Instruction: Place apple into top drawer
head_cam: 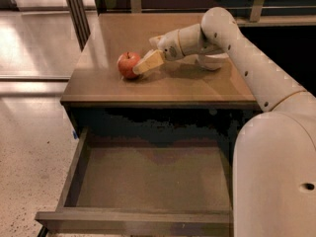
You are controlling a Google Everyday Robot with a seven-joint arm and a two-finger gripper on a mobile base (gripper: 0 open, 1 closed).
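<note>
The red apple [128, 64] sits on the wooden cabinet top [187, 85], left of centre. My gripper [144, 56] reaches in from the right, open, just to the right of the apple. Its near yellowish finger [149, 62] touches or almost touches the apple's right side. The far finger is mostly hidden behind the wrist. The top drawer [148, 181] is pulled fully out below the cabinet top and holds nothing.
A white bowl [213, 62] stands on the cabinet top behind my forearm, partly hidden. My arm [256, 78] and body fill the right side. Dark posts [76, 14] rise at the back left. Speckled floor [29, 147] lies to the left.
</note>
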